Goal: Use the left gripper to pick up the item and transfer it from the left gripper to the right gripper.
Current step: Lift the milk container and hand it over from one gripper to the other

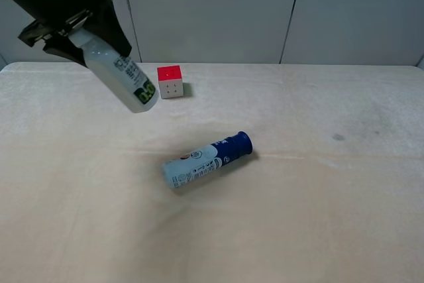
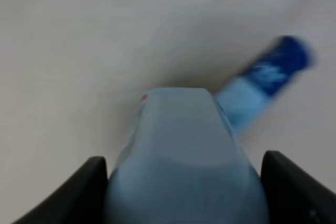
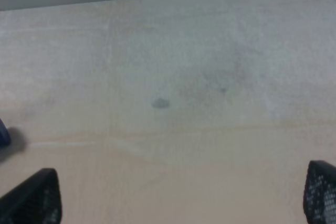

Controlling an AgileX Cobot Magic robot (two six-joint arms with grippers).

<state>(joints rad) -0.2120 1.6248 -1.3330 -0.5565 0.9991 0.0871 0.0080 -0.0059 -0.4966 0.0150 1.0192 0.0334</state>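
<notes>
Pale beige tabletop (image 1: 331,217) with faint grey stain (image 1: 338,138), backed by grey panelled wall (image 1: 212,11). Left hand (image 1: 71,31) clamped on raised white bottle (image 1: 124,74); right hand (image 3: 176,198) spread wide.

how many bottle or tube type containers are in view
2. The white bottle is held in the left hand, raised over the table's far left; the blue-and-white tube lies on its side near the table's middle. None appears hidden.

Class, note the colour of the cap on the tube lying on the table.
The tube's cap is dark blue, seen best in the exterior high view.
</notes>
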